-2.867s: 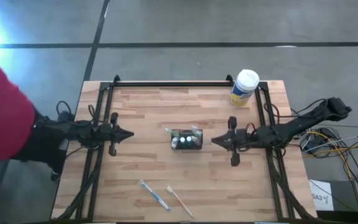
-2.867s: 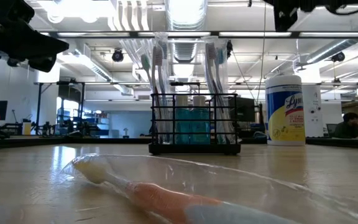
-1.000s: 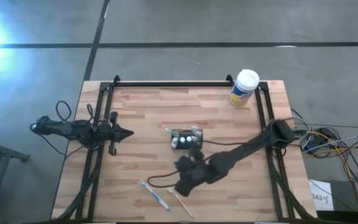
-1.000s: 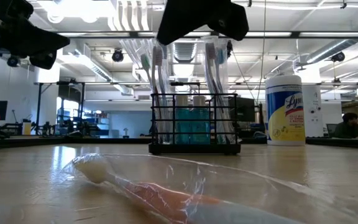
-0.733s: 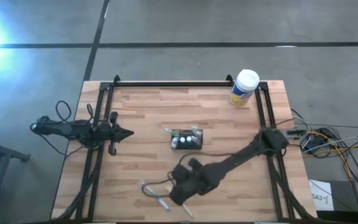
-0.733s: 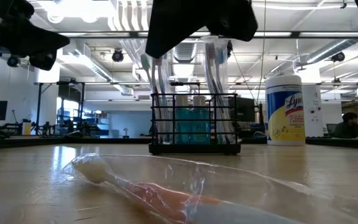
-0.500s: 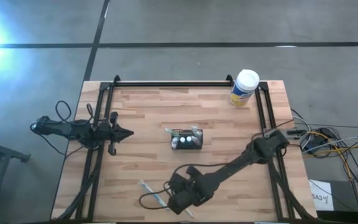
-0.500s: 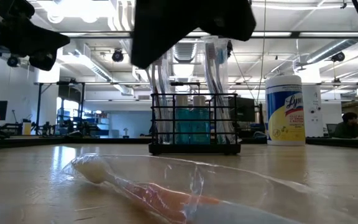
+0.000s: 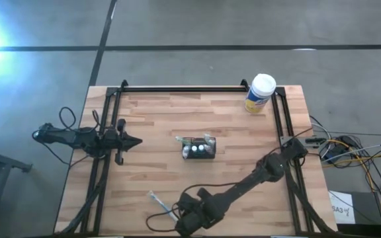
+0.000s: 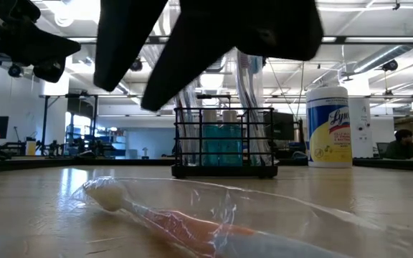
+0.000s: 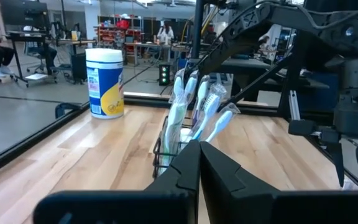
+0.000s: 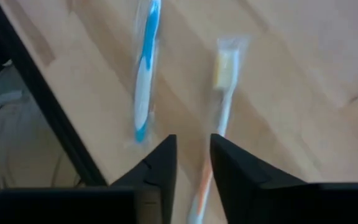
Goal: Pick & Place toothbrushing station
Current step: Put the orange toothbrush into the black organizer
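- Where the butcher-block table (image 9: 151, 125) reaches its middle, the toothbrushing station (image 9: 199, 148) stands upright: a small black wire caddy with mesh sides and a low solid base.
- From table height, the caddy's compartments hold white-capped teal bottles (image 10: 223, 147) and several wrapped toothbrushes (image 10: 181, 75) that rise well above its rim, bristles up.
- Seen from the left wrist, the brushes lean a little, their clear wrappers catching the light.
- Right gripper (image 9: 182, 221) hangs over the table's near edge, well apart from the caddy; its two fingers stand slightly parted with a narrow gap, holding nothing.
- Below those fingers lie two wrapped toothbrushes, a blue one (image 12: 145, 74) and an orange one (image 12: 221, 99), side by side on the wood, not touching.
- Left gripper (image 9: 135, 141) waits at the table's left side, pointing toward the caddy, its fingers pressed together and empty.
- A white-capped, yellow-labelled wipes canister (image 9: 260, 93) stands at the far right corner, away from the caddy.
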Available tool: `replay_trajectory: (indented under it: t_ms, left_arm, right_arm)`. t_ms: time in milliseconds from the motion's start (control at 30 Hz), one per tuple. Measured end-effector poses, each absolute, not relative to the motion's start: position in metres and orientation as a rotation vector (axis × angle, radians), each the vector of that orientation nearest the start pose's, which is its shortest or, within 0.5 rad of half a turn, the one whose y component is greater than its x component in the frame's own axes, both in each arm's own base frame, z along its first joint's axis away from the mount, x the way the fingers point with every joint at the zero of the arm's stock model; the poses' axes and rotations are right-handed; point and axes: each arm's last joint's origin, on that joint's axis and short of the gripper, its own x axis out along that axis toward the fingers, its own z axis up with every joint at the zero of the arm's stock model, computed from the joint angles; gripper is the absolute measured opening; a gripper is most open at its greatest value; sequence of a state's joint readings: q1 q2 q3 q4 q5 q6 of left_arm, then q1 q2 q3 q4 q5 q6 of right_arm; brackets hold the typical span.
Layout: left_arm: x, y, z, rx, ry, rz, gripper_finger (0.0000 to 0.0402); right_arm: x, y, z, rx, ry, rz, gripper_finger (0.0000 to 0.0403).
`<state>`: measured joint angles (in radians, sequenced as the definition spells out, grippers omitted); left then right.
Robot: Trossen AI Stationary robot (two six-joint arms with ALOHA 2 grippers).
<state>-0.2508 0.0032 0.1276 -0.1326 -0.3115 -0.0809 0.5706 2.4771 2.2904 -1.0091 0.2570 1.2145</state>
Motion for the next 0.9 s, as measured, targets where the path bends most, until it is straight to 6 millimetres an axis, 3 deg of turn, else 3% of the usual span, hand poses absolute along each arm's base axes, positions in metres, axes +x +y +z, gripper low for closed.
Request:
replay_trajectory:
  t_ms: [333, 900]
  left_arm:
    - [0.087, -0.013, 0.193, -0.079, 0.009, 0.058, 0.0015]
    - [0.087, -0.013, 0.193, -0.08, 0.011, 0.058, 0.0019]
  right_arm:
    - [0.438, 0.277, 0.17, 0.609, 1.051, -0.372, 0.0165]
    - [0.429, 0.27, 0.13, 0.576, 1.103, -0.397, 0.0171]
